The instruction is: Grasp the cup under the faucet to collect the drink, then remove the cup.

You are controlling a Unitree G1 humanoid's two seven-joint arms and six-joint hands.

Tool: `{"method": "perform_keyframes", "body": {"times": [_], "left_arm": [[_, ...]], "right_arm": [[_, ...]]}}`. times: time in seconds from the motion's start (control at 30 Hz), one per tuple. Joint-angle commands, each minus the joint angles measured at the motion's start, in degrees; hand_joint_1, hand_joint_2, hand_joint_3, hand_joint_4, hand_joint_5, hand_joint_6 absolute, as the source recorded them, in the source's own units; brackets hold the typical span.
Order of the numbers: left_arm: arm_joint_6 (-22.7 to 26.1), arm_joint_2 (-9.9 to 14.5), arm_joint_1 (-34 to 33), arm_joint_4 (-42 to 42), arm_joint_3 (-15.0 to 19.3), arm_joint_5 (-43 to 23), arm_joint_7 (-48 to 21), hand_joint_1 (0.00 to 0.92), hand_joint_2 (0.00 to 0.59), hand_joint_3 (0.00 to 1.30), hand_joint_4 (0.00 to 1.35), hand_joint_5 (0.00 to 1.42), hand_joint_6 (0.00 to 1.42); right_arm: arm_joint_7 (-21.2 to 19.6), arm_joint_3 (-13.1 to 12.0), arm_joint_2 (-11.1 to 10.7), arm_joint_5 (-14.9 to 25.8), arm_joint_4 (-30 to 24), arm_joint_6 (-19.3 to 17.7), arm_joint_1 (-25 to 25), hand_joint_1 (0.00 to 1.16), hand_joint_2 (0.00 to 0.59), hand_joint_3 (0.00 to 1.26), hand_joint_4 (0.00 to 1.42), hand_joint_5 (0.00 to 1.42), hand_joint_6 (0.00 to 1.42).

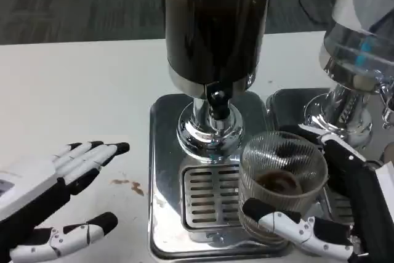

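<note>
Ribbed glass cup point(282, 177) is held above the drip tray point(206, 196) at four o'clock from the faucet point(216, 100), a little dark drink inside; the right hand point(320, 214) is wrapping it for lifting away, while the left hand point(58, 195) is waiting open-fingered at nine o'clock above the worktop point(74, 97)

Legible text, labels, brands, numbers, signs: none.

Dispenser point(212, 29), dark tank above the fingers point(289, 223) of the right hand point(332, 214): no marking readable on its wall.
Ribbed glass cup point(282, 177), held between those fingers: plain, no print.
Drip tray point(166, 152), between the two hands: bare metal, no lettering.
Second dispenser point(360, 35), beyond the right fingers: a blue patch on the clear tank, too blurred to read.
Left hand point(43, 195): white back, no lettering legible.
Worktop point(74, 97): unmarked.
</note>
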Motion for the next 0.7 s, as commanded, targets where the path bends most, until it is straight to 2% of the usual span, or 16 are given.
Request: {"method": "perform_keyframes", "body": {"times": [0.03,0.1,0.23,0.7], "left_arm": [[3.09,-0.35,2.30,-4.69,1.07,-0.36,-1.15,0.000,0.314,0.00,0.00,0.00,0.00],[4.53,-0.80,2.78,-6.42,1.10,0.05,-1.29,0.000,0.318,0.00,0.00,0.00,0.00],[7.59,-1.52,3.75,-9.62,0.79,0.67,-1.76,0.000,0.320,0.00,0.00,0.00,0.00],[11.54,-2.61,5.42,-13.73,1.26,2.24,-1.89,0.000,0.340,0.00,0.00,0.00,0.00]], "right_arm": [[1.11,-0.92,-0.48,3.36,-2.60,-1.50,1.03,1.04,0.132,0.47,0.55,0.83,1.27],[2.18,-1.71,-0.96,5.25,-2.29,-1.41,0.93,1.04,0.132,0.47,0.56,0.83,1.27],[3.02,-3.23,-1.66,6.06,-3.03,-2.09,1.13,1.04,0.132,0.47,0.56,0.83,1.27],[5.10,-4.47,-1.92,7.66,-3.12,-0.85,-0.23,1.03,0.130,0.48,0.56,0.84,1.27]]}}
